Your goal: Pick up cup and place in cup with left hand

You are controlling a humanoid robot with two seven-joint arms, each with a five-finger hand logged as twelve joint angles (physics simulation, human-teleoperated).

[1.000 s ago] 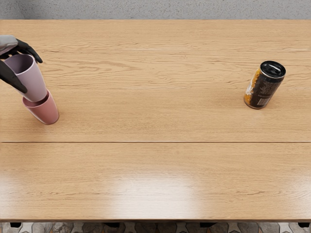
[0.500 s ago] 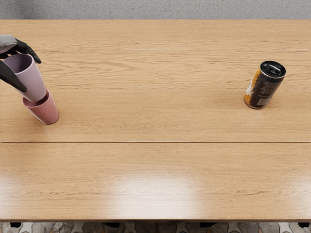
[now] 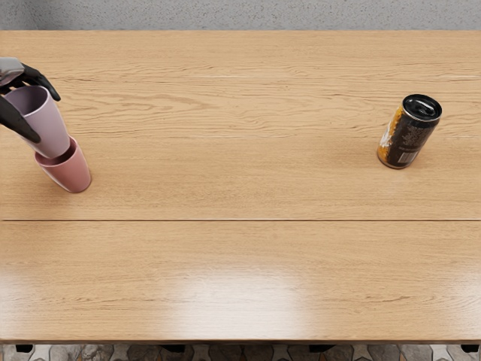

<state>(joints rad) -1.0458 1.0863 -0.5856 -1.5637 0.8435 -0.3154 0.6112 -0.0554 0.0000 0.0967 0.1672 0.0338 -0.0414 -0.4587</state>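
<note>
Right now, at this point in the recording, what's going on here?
The robot's left hand is holding a lilac cup by its upper part. The lilac cup's lower end is at the mouth of a pink cup, which stands on the table. Most of the lilac cup is above the pink one, so it isn't fully nested. A drink can stands off to the right.

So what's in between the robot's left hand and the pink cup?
The light purple cup. In the head view, the left hand grips it up high, and its lower end overlaps the mouth of the pink cup.
</note>
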